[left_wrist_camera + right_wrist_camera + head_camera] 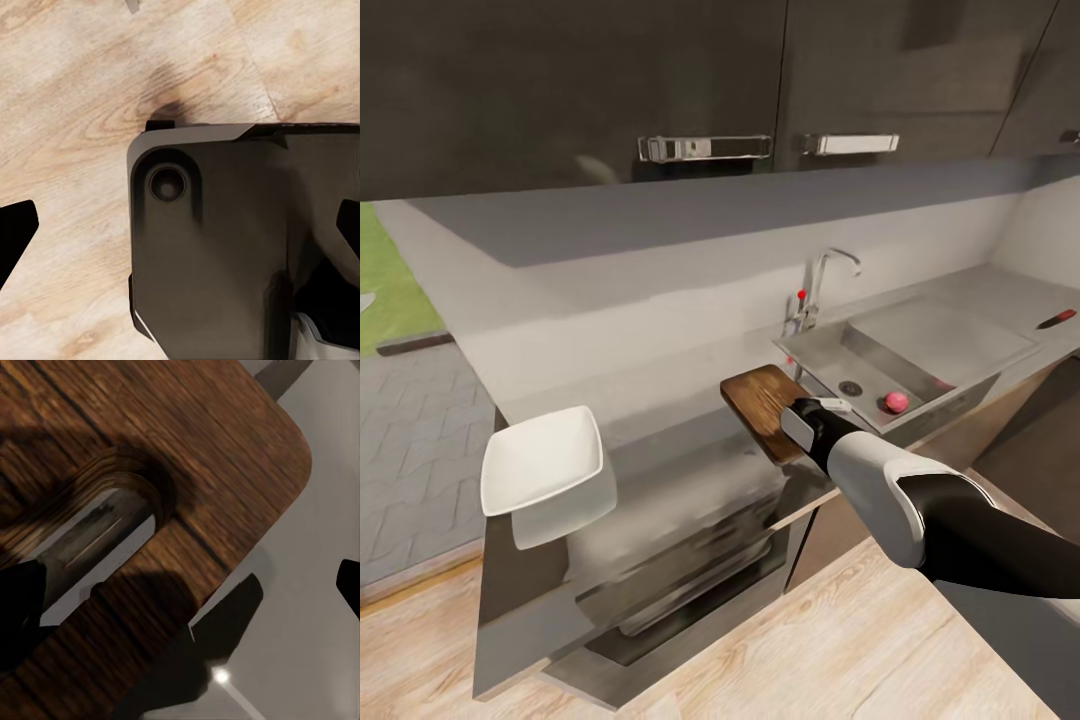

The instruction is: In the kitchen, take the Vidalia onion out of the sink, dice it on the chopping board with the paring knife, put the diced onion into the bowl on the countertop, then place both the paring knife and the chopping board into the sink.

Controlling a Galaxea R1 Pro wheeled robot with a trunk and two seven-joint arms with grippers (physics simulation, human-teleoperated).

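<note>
The dark brown chopping board [760,400] lies on the grey countertop [660,440], just left of the sink [920,350]. In the sink's basin sits the pinkish Vidalia onion [895,402], beside the drain. Right of the drainboard lies the paring knife [1057,319]. The white square bowl [545,462] rests at the countertop's left end. My right gripper [184,592] hovers open over the chopping board [150,457], at the end with the handle slot, and one dark fingertip [19,600] overlaps the wood. My left gripper [180,229] hangs open above my own dark base [217,247] and the wood floor.
Dark upper cabinets [700,80] with steel handles hang over the counter. The chrome tap [820,285] stands behind the sink. An oven front [690,570] sits under the counter. At the far left, paving and grass [395,300] lie beyond the counter's end.
</note>
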